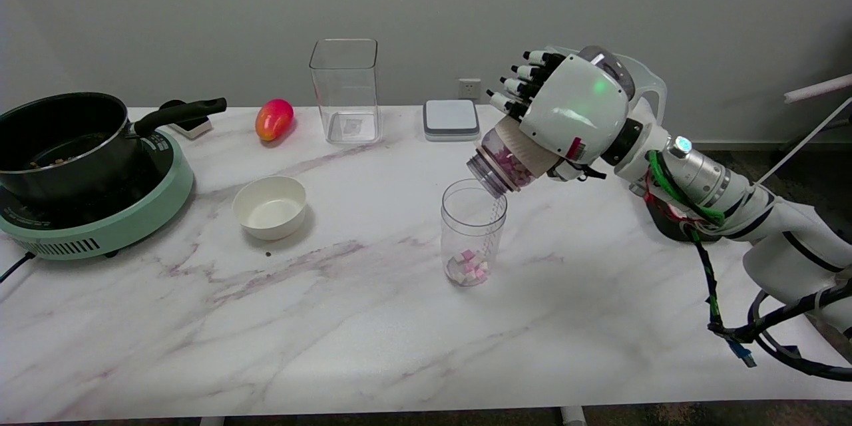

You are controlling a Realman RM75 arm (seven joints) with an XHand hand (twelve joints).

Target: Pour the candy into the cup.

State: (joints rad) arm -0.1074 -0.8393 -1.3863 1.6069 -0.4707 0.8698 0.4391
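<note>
A clear plastic cup (472, 231) stands upright at the table's middle, with several pink and white candies (467, 266) on its bottom. My right hand (566, 110) grips a clear candy jar (502, 163) with a tan sleeve. The jar is tipped steeply, mouth down and to the left, its rim just above the cup's right edge. More pink and white candy shows inside the jar's neck. My fingers (526, 73) wrap over the jar's far side.
A white bowl (269, 206) sits left of the cup. A black pot (63, 143) on a green cooker (100, 213) fills the far left. At the back stand a tall clear container (345, 90), a red-yellow mango (273, 118) and a grey-white box (450, 118).
</note>
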